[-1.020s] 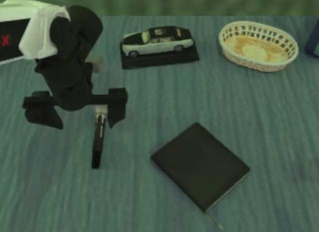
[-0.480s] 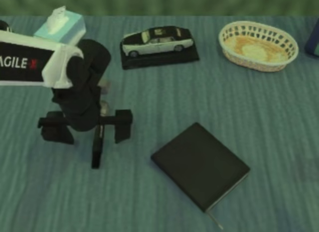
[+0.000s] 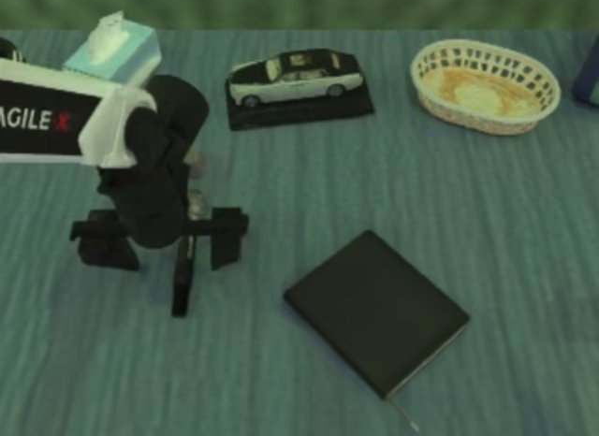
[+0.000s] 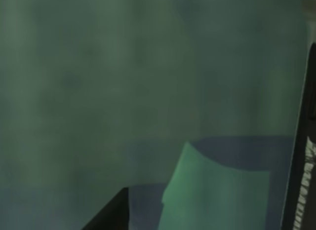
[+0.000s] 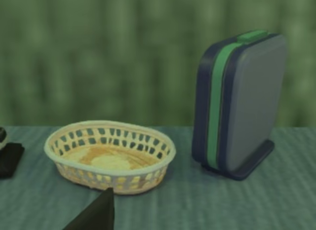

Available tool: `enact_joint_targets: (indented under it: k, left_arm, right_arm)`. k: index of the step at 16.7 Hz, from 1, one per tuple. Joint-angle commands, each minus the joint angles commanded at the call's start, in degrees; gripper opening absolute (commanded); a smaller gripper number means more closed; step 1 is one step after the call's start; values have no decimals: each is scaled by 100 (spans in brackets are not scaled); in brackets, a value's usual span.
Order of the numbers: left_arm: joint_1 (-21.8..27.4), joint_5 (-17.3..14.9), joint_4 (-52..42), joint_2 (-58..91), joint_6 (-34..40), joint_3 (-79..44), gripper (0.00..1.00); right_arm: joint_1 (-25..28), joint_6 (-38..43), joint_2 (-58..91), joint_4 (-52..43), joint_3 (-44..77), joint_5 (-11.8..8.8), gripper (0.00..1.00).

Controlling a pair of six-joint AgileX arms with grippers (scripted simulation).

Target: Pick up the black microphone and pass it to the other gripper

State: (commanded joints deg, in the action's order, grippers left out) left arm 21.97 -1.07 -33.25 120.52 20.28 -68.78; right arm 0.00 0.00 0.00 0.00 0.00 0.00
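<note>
The black microphone [image 3: 183,272] lies flat on the desk [image 3: 487,221] toward its left side, handle end nearest, silver head pointing away under my wrist; my left claw [image 3: 161,238] stands spread wide astride its upper part, one finger either side and neither yet pressing, so nothing is gripped or lifted. By my reckoning the closing, the lift and the handover all remain; my right claw [image 5: 96,215] waits out of the top view, facing the basket [image 3: 485,84], its state untellable.

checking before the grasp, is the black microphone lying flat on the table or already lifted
Lying flat. In the top view the black microphone rests on the table, with the open left gripper straddling its head end.
</note>
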Motion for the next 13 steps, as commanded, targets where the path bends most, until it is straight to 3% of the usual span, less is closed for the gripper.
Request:
enact_joint_targets:
  k: [10, 13]
  left_arm:
    - [0, 0, 0, 0, 0, 0, 2]
    - [0, 0, 0, 0, 0, 0, 0]
  right_arm:
    - [0, 0, 0, 0, 0, 0, 100]
    - [0, 0, 0, 0, 0, 0, 100]
